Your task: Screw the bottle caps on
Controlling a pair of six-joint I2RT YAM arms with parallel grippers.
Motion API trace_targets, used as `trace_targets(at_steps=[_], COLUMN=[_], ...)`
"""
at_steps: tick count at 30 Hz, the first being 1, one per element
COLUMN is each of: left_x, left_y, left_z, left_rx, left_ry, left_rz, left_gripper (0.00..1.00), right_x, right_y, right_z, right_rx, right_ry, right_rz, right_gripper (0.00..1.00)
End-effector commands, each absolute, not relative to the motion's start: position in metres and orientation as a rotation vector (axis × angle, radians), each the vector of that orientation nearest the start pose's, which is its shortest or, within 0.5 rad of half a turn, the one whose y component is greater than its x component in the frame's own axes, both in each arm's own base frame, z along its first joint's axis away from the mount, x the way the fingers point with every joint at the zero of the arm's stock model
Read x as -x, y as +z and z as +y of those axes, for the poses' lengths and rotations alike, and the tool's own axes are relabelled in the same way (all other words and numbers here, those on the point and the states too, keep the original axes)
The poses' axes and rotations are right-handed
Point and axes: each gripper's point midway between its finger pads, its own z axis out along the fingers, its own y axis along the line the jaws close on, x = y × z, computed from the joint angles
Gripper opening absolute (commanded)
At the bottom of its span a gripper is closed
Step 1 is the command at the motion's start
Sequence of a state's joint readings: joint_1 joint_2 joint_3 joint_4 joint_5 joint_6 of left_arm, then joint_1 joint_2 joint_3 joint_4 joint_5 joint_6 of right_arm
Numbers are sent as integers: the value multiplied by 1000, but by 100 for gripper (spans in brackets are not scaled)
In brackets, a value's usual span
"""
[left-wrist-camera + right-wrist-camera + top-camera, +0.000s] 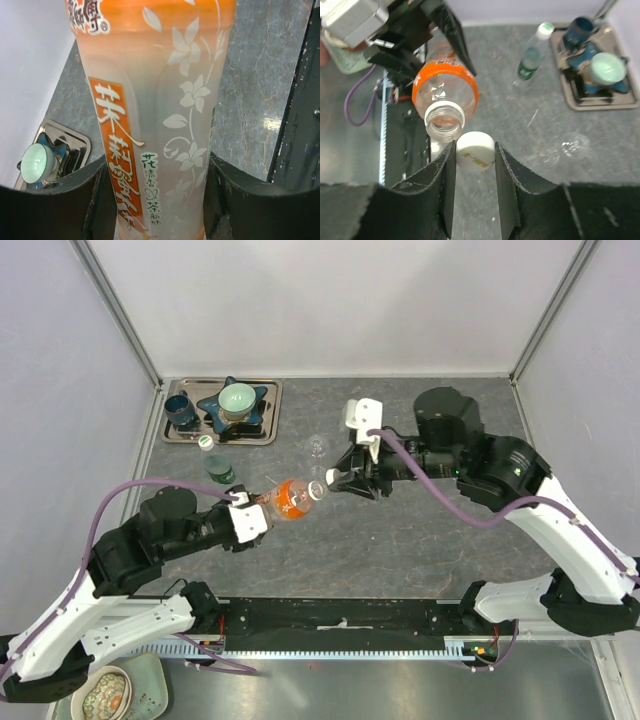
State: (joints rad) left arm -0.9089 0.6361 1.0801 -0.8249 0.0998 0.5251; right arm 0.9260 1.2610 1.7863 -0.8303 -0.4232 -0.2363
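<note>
While the left end effector [262, 508] grasps the orange bottle [291, 500], mouth pointing right, the right end effector [475, 152] clenches a white cap [475, 150] just beside that open mouth

Above the tabletop [400, 540], the bottle [290, 498] sits between left claw [157, 200] and right claw [475, 165], cap [475, 151] just beside its mouth; tray [268, 432] far left behind.
</note>
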Motion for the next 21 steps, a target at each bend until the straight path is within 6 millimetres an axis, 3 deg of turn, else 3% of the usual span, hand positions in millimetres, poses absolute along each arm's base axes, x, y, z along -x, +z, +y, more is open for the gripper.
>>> trace_targets(at_steps=[1,11,15,21], left_x=[-141,-141,-139,-134], left_y=[295,267,266,271], left_z=[-177,-178,-184,-193], left_rx=[-1394,-1455,-1468,-1490], left_ry=[-336,-334,-369,-427], left_rz=[1419,1443,1435,1417], left_gripper=[57,56,55,54], right_x=[-124,-106,-102,-114], right_y=[424,403,398,394], right_z=[302,296,295,299], right_rx=[1472,1563,1575,1557], right_ry=[948,1005,1029,971], right_rz=[1399,1398,1404,1405], right_gripper=[38,37,37,36])
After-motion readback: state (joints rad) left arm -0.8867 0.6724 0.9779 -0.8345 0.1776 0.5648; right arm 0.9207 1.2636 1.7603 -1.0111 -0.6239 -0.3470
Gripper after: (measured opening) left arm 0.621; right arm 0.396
